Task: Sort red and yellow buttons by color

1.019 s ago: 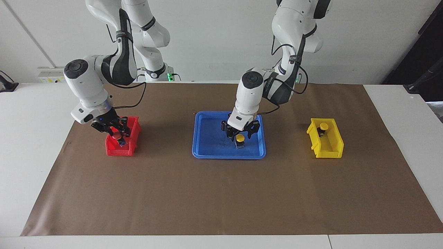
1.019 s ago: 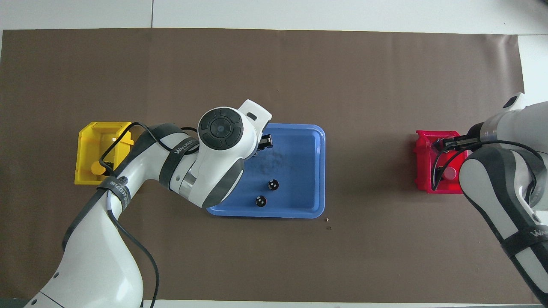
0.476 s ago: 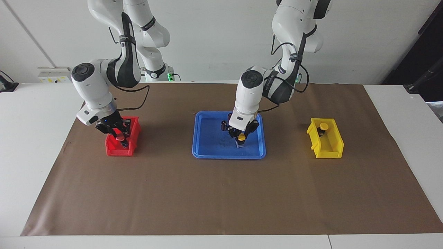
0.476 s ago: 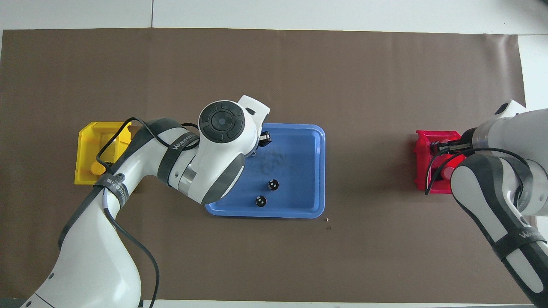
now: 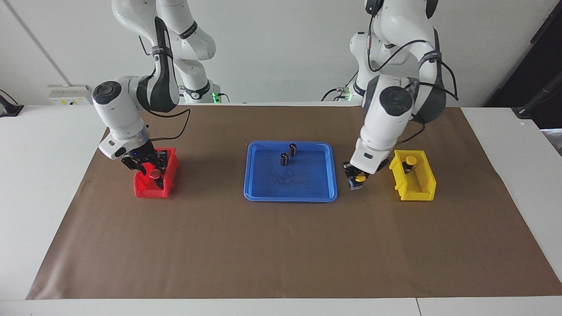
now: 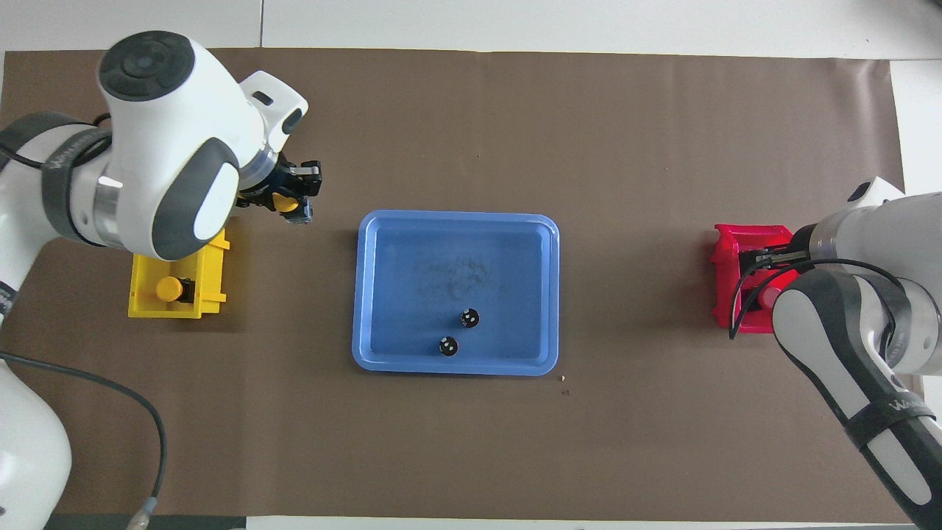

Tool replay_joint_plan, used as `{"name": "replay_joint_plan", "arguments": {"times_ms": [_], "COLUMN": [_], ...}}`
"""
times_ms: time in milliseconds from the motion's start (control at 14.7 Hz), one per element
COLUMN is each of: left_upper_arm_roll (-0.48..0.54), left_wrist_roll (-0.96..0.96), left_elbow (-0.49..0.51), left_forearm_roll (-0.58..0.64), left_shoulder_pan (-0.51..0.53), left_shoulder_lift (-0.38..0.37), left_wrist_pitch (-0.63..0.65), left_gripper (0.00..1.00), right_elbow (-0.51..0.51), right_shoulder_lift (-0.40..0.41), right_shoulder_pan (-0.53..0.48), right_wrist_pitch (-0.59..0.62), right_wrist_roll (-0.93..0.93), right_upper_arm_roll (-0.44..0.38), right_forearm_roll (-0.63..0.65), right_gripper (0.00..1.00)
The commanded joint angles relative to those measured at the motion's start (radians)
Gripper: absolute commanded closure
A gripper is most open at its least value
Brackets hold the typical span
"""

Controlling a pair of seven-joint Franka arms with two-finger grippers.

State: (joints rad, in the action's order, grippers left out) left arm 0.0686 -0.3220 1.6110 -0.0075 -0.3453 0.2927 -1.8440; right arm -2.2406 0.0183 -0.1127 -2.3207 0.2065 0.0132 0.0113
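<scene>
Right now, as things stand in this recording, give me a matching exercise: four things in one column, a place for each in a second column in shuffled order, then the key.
Things
1. yellow button in the left gripper
2. second yellow button
3. two dark cylinders
4. red button

Places
A. in the red bin, under the right gripper
B. standing in the blue tray
C. lying in the yellow bin
D. in the air over the brown mat, between tray and yellow bin

Pairs: 1-D, 2-C, 3-B, 4-A
</scene>
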Motion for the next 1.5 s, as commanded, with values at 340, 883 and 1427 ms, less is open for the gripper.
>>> {"name": "replay_joint_plan", "arguments": {"times_ms": [340, 883, 1427], "left_upper_arm_roll": [-0.013, -0.015, -0.013], "left_wrist_roll": [0.397, 0.408, 0.410], "left_elbow": [0.145, 0.391, 0.457], "left_forearm_roll": [0.011, 0.011, 0.011], "left_shoulder_pan": [0.235, 0.270, 0.270], "left_shoulder_lift": [-0.099, -0.165, -0.147], "left_wrist_pitch": [0.008, -0.283, -0.397], "left_gripper": [0.99, 0.99, 0.63], "right_elbow": [0.326, 0.736, 0.719], "right_shoulder_lift": [-0.003, -0.009, -0.041], "right_shoulder_pan": [-0.021, -0.015, -0.010], "right_wrist_pitch": [0.403, 0.854, 0.883], "right_wrist_roll": [0.041, -0.070, -0.090], "right_upper_arm_roll": [0.005, 0.002, -0.039], "right_forearm_roll": [-0.019, 0.015, 0.013], "right_gripper": [0.00, 0.00, 0.00]}}
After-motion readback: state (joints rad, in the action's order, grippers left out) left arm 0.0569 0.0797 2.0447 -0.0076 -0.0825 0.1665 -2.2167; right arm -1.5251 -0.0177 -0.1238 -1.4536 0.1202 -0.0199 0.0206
